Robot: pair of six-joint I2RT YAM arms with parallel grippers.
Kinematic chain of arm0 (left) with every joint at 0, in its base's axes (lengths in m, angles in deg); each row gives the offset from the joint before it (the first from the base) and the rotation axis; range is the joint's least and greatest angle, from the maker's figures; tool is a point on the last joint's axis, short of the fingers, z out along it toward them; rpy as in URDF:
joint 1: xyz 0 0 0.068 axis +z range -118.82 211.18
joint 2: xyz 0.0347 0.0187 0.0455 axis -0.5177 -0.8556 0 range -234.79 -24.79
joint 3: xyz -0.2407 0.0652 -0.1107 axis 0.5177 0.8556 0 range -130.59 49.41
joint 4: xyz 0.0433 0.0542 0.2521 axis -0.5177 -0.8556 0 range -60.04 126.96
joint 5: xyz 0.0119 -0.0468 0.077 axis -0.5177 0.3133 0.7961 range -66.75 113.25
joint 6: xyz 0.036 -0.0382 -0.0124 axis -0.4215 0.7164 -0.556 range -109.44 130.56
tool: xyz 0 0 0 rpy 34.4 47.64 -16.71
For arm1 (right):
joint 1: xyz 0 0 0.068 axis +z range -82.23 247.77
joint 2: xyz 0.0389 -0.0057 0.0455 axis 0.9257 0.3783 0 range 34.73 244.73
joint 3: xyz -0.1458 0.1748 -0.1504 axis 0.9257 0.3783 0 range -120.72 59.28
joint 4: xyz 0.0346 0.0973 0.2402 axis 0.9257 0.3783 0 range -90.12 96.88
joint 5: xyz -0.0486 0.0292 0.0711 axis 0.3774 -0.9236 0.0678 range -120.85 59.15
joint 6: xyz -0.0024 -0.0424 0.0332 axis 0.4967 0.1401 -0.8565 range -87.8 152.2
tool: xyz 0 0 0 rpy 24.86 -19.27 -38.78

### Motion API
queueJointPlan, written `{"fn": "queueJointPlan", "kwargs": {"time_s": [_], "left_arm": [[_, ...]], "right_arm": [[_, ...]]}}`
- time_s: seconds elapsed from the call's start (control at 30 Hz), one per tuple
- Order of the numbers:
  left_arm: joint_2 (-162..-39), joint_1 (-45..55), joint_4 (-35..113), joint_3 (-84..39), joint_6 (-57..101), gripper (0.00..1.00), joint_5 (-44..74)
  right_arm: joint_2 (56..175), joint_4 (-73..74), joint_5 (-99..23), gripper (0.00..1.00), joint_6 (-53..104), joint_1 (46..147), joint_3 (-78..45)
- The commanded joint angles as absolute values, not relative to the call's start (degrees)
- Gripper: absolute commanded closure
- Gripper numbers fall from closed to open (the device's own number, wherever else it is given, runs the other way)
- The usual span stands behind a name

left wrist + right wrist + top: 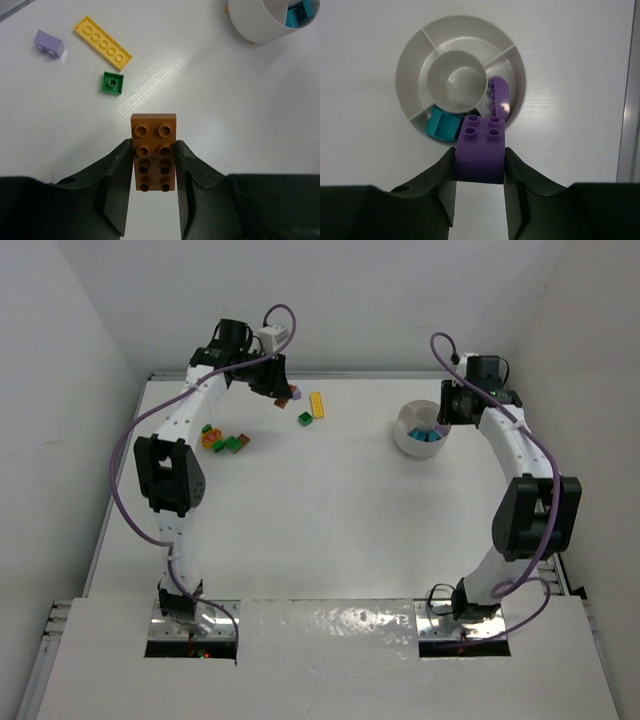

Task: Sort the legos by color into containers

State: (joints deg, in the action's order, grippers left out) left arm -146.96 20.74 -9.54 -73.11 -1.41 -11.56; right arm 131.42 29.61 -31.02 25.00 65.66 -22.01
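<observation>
My left gripper [153, 156] is shut on a brown lego [154, 127], held lengthwise between the jaws above the table. Beyond it lie a green lego [113, 83], a long yellow lego [102, 42] and a pale purple lego [48, 43]. My right gripper [480, 161] is shut on a purple lego [481, 136], studs up, hanging over the near rim of the white container dish [410, 65]. A teal lego [443, 125] and a purple piece [498, 95] lie in separate wedges of the dish. In the top view the dish [405, 438] sits at the right.
A small cluster of orange and green legos [222, 440] lies left of centre on the table, beside the left arm [170, 470]. White walls close in the table at the back and on both sides.
</observation>
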Motion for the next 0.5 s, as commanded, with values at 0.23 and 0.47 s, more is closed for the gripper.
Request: {"fn": "queueJointPlan", "kwargs": {"time_s": [0.23, 0.47], "left_arm": [[-141.51, 20.72, -8.39, -71.00, -2.27, 1.00, -9.45], [-141.86, 20.72, -8.30, -71.53, -2.36, 1.00, -9.27]], "right_arm": [[139.32, 27.65, -27.87, 1.00, 34.66, 65.75, -32.13], [140.11, 26.86, -26.37, 1.00, 35.98, 65.75, -30.11]]}}
